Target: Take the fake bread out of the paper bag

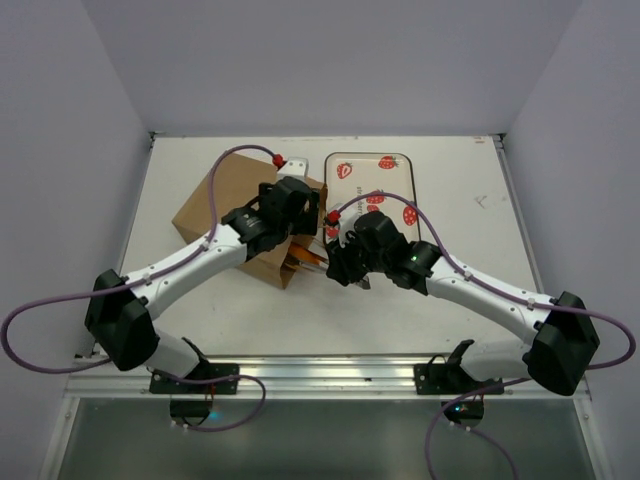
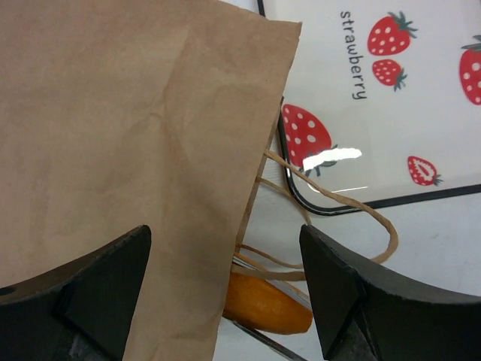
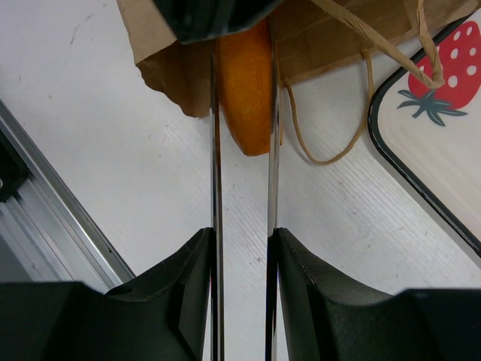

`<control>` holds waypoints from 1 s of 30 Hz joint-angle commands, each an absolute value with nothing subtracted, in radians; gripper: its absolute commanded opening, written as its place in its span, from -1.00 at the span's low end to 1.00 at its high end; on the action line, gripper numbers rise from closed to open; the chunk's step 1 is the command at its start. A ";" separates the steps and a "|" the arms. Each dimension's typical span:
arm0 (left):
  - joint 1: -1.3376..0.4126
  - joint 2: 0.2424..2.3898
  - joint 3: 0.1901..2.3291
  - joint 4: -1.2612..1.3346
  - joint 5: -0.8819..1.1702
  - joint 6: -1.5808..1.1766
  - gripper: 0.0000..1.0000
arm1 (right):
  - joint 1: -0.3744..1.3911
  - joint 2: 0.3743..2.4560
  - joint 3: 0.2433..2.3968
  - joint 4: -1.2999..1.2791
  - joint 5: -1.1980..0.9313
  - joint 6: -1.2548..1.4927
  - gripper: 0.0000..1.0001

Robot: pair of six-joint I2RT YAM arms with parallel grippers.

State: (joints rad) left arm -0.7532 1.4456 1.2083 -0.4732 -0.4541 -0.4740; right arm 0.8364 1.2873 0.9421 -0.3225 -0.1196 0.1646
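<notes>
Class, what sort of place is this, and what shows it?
Probably a robotics lab cell: left arm and right arm bolted to a white table, plain walls boxing it in, and staged props: paper bag, fake bread in metal tongs, strawberry-print tray.

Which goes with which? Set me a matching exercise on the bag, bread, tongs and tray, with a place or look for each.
1 bag
2 bread
3 tongs
4 tray

a gripped in the right claw
b brown, under the open left claw
c strawberry print, beside the bag
d orange, between the tongs at the bag's mouth

Pairs: 1-b, 2-d, 3-a, 4-c
</notes>
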 commanded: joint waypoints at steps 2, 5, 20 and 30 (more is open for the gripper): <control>-0.750 1.523 1.295 -0.520 -0.541 -0.425 0.59 | 0.830 1.258 0.945 -0.279 -0.094 0.169 -0.37; -0.742 1.557 1.305 -0.520 -0.543 -0.419 0.37 | 0.830 1.258 0.945 -0.281 -0.097 0.170 -0.37; -0.651 1.588 1.273 -0.546 -0.644 -0.408 -0.72 | 0.830 1.250 0.945 -0.290 -0.086 0.170 -0.38; -0.560 1.554 1.218 -0.528 -0.666 -0.344 -0.93 | 0.824 1.213 0.942 -0.339 -0.037 0.167 -0.38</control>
